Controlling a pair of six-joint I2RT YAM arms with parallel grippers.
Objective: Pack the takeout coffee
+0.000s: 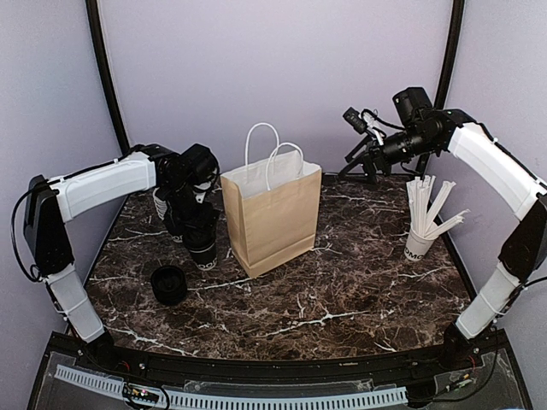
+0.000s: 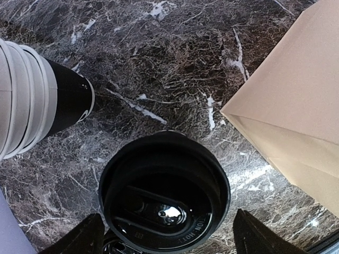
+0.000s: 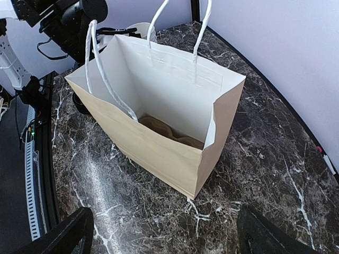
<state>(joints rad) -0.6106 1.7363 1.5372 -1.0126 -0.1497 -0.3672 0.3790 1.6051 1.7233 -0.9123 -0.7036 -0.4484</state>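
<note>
The takeout coffee (image 1: 203,249) is a small black cup with a round black lid, left of the brown paper bag (image 1: 272,213). In the left wrist view the lid (image 2: 164,185) fills the gap between my two fingers. My left gripper (image 1: 199,231) (image 2: 168,233) comes down from above and is still wide open around the cup's lid. The cup touches the table. My right gripper (image 1: 357,143) (image 3: 164,233) is open and empty, raised at the back right and facing the bag's open top (image 3: 159,153).
A stack of lidless black-and-white cups (image 1: 161,203) (image 2: 32,100) sits just behind my left gripper. A low black round stack of lids (image 1: 168,284) lies at the front left. A white cup of stirrers (image 1: 419,243) stands at the right. Crumpled brown paper lies in the bag's bottom (image 3: 164,129).
</note>
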